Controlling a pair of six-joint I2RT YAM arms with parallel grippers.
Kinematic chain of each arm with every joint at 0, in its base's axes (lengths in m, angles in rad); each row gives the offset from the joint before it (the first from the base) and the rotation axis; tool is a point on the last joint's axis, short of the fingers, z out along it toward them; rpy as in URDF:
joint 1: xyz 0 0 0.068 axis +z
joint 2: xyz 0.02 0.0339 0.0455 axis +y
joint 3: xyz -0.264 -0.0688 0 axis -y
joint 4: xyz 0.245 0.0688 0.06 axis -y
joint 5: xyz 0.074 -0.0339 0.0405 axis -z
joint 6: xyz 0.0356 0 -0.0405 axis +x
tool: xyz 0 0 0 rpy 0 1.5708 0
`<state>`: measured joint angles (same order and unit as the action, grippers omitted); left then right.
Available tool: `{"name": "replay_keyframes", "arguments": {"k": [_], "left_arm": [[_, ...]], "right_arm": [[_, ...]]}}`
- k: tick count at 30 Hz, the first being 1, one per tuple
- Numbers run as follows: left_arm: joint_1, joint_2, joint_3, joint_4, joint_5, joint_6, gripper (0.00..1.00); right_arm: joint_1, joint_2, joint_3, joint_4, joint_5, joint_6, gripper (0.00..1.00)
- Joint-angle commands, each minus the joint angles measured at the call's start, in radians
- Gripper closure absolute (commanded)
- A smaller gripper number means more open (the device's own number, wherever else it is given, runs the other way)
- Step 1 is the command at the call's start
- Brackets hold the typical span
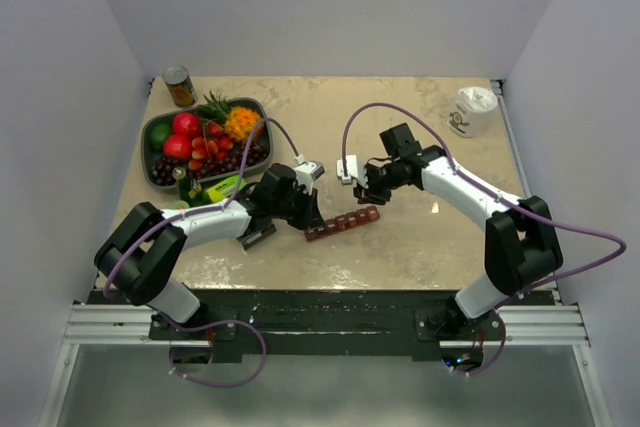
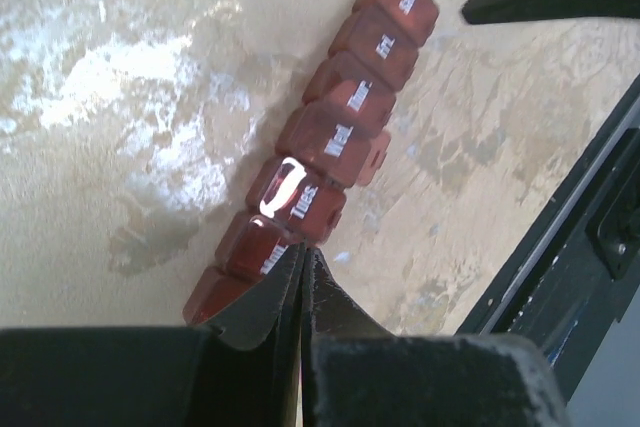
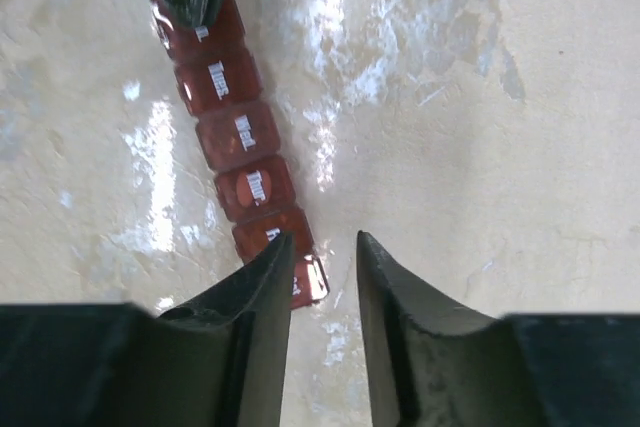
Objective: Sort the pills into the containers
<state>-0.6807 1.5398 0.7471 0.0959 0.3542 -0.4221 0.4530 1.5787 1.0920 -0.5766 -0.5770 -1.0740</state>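
Containers [image 2: 335, 132]: dark red strip, white day labels.

Lab test cell: white panels [image 1: 70, 57] box in the table [image 1: 430, 237].

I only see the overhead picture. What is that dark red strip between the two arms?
Observer: The left wrist view shows the red strip is a row of lidded boxes labelled with weekdays, like Wed and Tues.
Operator: Is the left claw holding it?
Observer: No. The left gripper is shut and empty, its tips at one end.
Operator: And the right?
Observer: The right gripper stands open above the other end.
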Motion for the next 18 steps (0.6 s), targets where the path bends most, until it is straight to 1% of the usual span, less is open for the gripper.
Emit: {"name": "replay_keyframes", "arguments": {"k": [1, 4, 6, 12, 18], "left_arm": [[0.006, -0.023, -0.023, 0.024, 0.014, 0.025, 0.95], [0.006, -0.012, -0.023, 0.031, 0.012, 0.026, 0.95], [0.006, -0.006, -0.025, 0.036, 0.012, 0.025, 0.95], [0.006, 0.013, -0.031, 0.044, -0.001, 0.025, 0.95], [0.006, 0.034, -0.031, 0.047, -0.006, 0.023, 0.95]], "right_arm": [[0.015, 0.009, 0.080, -0.069, -0.121, 0.115, 0.74], [0.052, 0.035, 0.085, -0.059, -0.118, 0.150, 0.86], [0.087, 0.053, 0.078, -0.037, -0.097, 0.164, 0.90], [0.150, 0.109, 0.080, 0.007, -0.035, 0.210, 0.96], [0.193, 0.150, 0.037, 0.015, 0.022, 0.195, 0.97]]}}
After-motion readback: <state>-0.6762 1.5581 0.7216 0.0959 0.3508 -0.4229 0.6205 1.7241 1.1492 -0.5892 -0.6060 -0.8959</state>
